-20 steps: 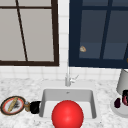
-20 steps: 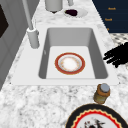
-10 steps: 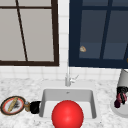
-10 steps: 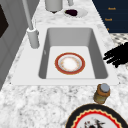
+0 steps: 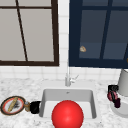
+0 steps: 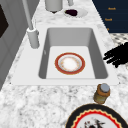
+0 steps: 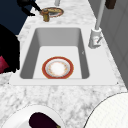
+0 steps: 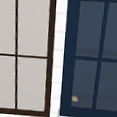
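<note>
Left hand (image 5: 35,107) is hovering just beside a small lidded jar (image 5: 26,106), fingers lying straight and spread, gripping nothing. The jar is standing upright next to a patterned plate (image 5: 10,106), probably parked there to be clear of the sink (image 5: 45,100). Right hand (image 5: 112,89) is hanging against a dark-pink object (image 5: 112,96) above a white plate (image 5: 120,111); whether it is clasping it, I cannot tell. A red-rimmed plate (image 6: 70,63) is lying flat in the basin. A marble-look counter (image 6: 37,105) is running beneath the paned glass (image 8: 30,50).

A kitchen: marble counter (image 6: 37,105), sink (image 6: 71,37) with faucet (image 5: 68,75), paned glass behind.
</note>
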Controlling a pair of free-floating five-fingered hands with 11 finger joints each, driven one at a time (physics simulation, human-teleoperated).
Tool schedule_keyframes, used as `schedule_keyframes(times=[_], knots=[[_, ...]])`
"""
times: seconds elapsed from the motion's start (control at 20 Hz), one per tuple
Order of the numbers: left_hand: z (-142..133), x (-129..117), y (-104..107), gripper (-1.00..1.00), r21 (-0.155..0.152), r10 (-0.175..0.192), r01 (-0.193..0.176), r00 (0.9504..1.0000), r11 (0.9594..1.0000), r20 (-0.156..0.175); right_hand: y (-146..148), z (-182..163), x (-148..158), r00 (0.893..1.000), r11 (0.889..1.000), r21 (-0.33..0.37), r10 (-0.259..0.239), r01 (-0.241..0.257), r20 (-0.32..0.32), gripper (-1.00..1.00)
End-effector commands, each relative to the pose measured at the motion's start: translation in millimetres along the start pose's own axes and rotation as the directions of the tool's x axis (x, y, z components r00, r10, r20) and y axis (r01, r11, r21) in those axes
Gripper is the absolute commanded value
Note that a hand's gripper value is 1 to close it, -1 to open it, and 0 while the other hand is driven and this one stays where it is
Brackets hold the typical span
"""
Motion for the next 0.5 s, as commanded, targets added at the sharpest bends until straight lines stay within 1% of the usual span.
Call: schedule_keyframes(times=[0.0,0.45], knots=[[0,0,0,0.0,0.0,0.0,0.0,1.0,1.0,0.0,-1,3,31,1.0,1.0,0.001,-0.009,0.009,0.007,1.0],[0,0,0,0.0,0.0,0.0,0.0,1.0,1.0,0.0,10,0,105,1.0,1.0,0.001,-0.017,0.017,0.012,1.0]])
